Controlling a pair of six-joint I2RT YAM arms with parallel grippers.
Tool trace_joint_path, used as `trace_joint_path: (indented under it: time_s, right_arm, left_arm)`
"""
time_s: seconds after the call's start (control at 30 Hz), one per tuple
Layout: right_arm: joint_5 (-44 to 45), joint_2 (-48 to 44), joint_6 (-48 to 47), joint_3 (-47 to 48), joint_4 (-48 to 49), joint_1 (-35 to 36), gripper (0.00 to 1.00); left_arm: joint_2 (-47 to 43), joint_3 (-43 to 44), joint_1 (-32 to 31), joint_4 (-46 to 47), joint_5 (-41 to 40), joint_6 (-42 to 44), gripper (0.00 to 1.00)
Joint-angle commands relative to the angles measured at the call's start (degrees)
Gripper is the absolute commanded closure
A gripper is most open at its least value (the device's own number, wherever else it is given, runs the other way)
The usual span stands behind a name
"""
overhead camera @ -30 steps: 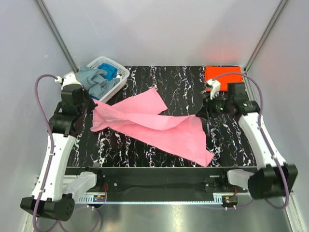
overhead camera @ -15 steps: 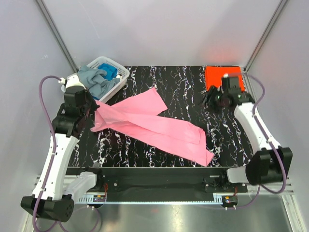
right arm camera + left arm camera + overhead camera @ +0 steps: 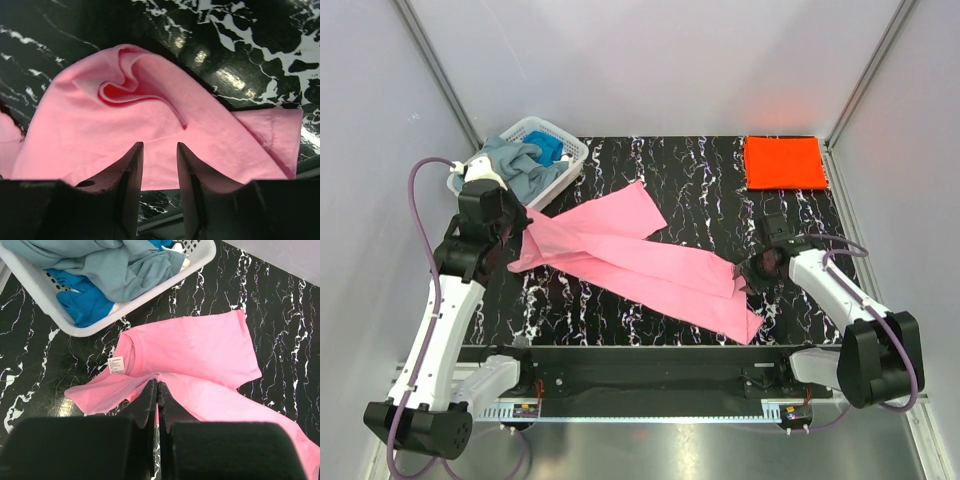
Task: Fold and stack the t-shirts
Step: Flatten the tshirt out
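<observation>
Left wrist: left tool (image 3: 156,386) pinches pink t-shirt (image 3: 200,345); right tool (image 3: 159,148) hovers narrowly parted.

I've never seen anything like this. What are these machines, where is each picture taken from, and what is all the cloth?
These are two robot arms bolted at the near edge of a black marbled table. Each ends in a two-finger gripper. The wide picture looks down from above and behind them. The other two come from small cameras on the wrists, so dark fingers show at the bottom. A pink t-shirt lies spread across the middle. The left gripper is shut, pinching a fold of it. The right gripper hangs open over the shirt's other end. A folded orange-red t-shirt lies in the far right corner. A white basket at the far left holds a grey-blue shirt and a blue shirt.
</observation>
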Motion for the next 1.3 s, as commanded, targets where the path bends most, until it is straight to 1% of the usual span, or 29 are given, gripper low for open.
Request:
trace_joint_path:
  time_s: [0.0, 0.17, 0.33, 0.47, 0.6, 0.87, 1.0, 1.2, 1.23, 1.27]
  right_arm:
    - [3.82, 1.99, 8.8, 1.46, -3.3, 1.66, 0.6]
    - [4.43, 1.2, 13.37, -1.26, -1.99, 3.16, 0.59]
    - [2.67, 2.6, 14.7, -3.2, 1.79, 3.42, 0.58]
    - [3.02, 4.01, 16.1, -4.07, 2.58, 4.12, 0.58]
    - [3.02, 4.71, 17.42, -5.4, 5.4, 4.21, 0.58]
    - [3.73, 5.07, 18.48, -6.54, 6.45, 4.3, 0.59]
    - [4.08, 5.42, 18.57, -6.89, 7.15, 4.3, 0.63]
    - [4.6, 4.63, 19.0, -7.86, 8.03, 4.3, 0.75]
    - [4.69, 4.45, 19.18, -8.12, 8.12, 4.3, 0.82]
    - [4.87, 4.19, 19.27, -8.3, 8.21, 4.3, 0.86]
  left_arm:
    - [-0.99, -0.09, -0.21, 3.97, 0.57, 0.08, 1.0]
    - [-1.17, -0.01, -0.3, 3.44, 0.13, 0.08, 1.0]
    - [-1.43, -0.18, -0.39, 3.44, -0.4, 0.17, 1.0]
    - [-1.17, -0.27, -0.47, 3.62, -0.14, -0.1, 1.0]
    - [-1.26, -0.62, -0.56, 3.71, -0.05, -0.1, 1.0]
    - [-1.43, -0.71, -0.65, 3.8, -0.58, 0.17, 1.0]
    - [-1.17, -1.15, -0.82, 4.32, -0.49, -0.19, 1.0]
    - [-1.08, -1.41, -1.09, 4.5, -0.49, -0.63, 1.0]
    - [-1.08, -1.41, -1.18, 4.5, -0.49, -0.71, 1.0]
    - [-1.17, -1.5, -1.26, 4.5, -0.49, -0.71, 1.0]
